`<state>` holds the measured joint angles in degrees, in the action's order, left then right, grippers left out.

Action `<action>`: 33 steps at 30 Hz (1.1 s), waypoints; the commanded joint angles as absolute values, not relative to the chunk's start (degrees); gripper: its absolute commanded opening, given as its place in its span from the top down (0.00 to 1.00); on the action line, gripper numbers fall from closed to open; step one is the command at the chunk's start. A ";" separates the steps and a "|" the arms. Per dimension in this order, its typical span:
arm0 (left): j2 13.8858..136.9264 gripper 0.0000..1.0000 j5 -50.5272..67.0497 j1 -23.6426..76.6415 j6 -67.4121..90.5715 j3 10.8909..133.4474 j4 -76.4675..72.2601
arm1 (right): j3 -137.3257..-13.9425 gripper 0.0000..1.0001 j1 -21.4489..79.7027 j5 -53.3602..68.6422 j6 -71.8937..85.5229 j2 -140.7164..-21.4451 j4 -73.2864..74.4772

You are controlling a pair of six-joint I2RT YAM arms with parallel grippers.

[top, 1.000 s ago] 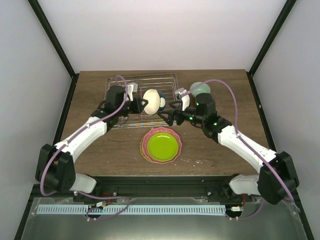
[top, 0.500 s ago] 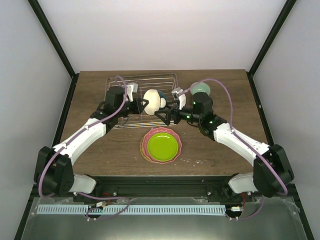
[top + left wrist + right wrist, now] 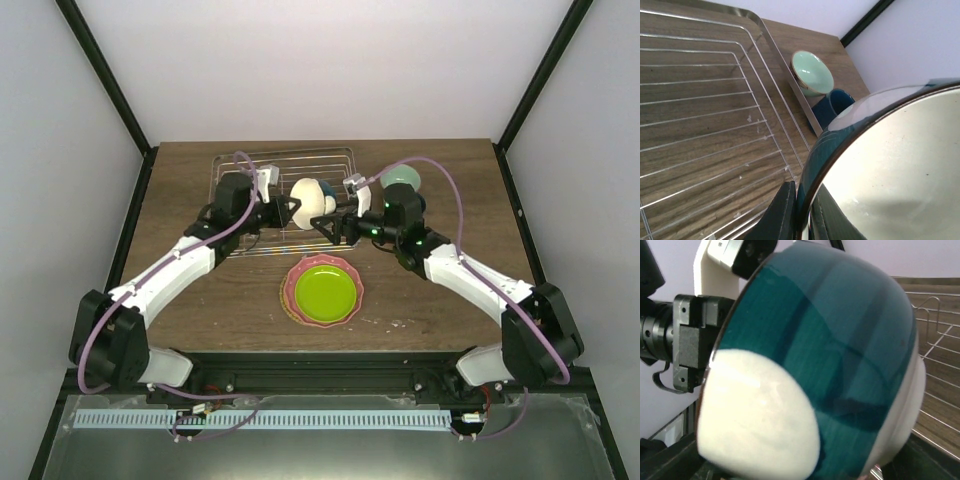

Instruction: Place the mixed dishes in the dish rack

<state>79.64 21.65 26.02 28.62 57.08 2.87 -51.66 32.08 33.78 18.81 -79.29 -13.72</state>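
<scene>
A cream bowl (image 3: 306, 198) with a teal outside hangs tilted on edge over the dish rack (image 3: 240, 175). My left gripper (image 3: 288, 207) is shut on its rim (image 3: 812, 165), one finger on each face. My right gripper (image 3: 335, 222) stands open, its fingers either side of the bowl (image 3: 830, 365); I cannot see whether they touch it. Right of the rack's rim (image 3: 790, 75), a pale mint bowl (image 3: 400, 178) and a dark blue mug (image 3: 835, 105) stand on the table. A lime-green plate (image 3: 325, 290) lies on a pink scalloped plate (image 3: 290, 292) in front of the rack.
The rack's wire floor (image 3: 715, 100) lies bare below the held bowl. Its upright prongs (image 3: 935, 305) show behind the bowl in the right wrist view. Both arms meet over the rack's right half. The brown table (image 3: 450, 180) ends at dark frame posts.
My right gripper has moved slightly left, and its fingers still flank the bowl. The left gripper and the bowl have barely shifted.
</scene>
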 commanded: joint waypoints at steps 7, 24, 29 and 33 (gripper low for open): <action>80.70 1.00 21.57 26.54 29.90 57.04 -2.19 | -53.02 0.32 32.17 33.95 18.16 -78.42 -16.78; 83.28 0.27 20.60 24.70 29.74 56.13 -0.48 | -56.00 0.33 32.08 26.03 13.74 -82.08 -14.19; 79.10 0.08 16.81 23.38 27.76 55.11 3.96 | -59.11 0.34 32.12 18.87 10.13 -84.64 -10.27; 73.26 0.00 13.47 22.02 25.40 54.43 8.49 | -64.04 0.39 32.08 13.46 8.31 -87.41 -6.05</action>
